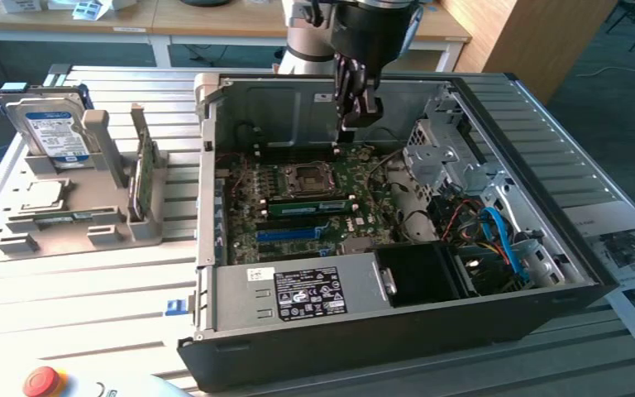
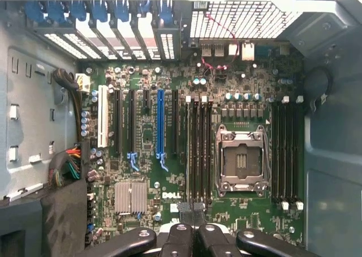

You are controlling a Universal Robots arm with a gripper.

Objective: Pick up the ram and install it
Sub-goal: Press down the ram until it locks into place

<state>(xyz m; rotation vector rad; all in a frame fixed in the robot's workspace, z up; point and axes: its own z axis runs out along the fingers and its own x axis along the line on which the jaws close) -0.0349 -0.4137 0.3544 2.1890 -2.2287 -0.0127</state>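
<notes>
Table point(image 1: 97, 281): slatted bare metal, matt pale grey. PC case point(image 1: 406, 347): outer skin matt black; inner walls bare sheet metal, dull grey, perforated in places. Motherboard point(image 2: 169, 183): green PCB, slight sheen. Heatsink point(image 2: 131, 197): ribbed bright metal. CPU socket frame point(image 2: 240, 161): shiny metal. Long slot point(image 2: 160, 124): blue plastic. Holder point(image 1: 75, 227), exterior view's left: matt grey plastic. Hard drive point(image 1: 53, 124): silver metal w/ glossy blue label. Ram point(image 1: 140, 178): thin green board. Gripper point(image 2: 192, 217): black, smooth, semi-gloss. Sheets point(image 1: 632, 248), exterior view's right: printed paper. Far panel point(image 1: 516, 33): wood, satin.
</notes>
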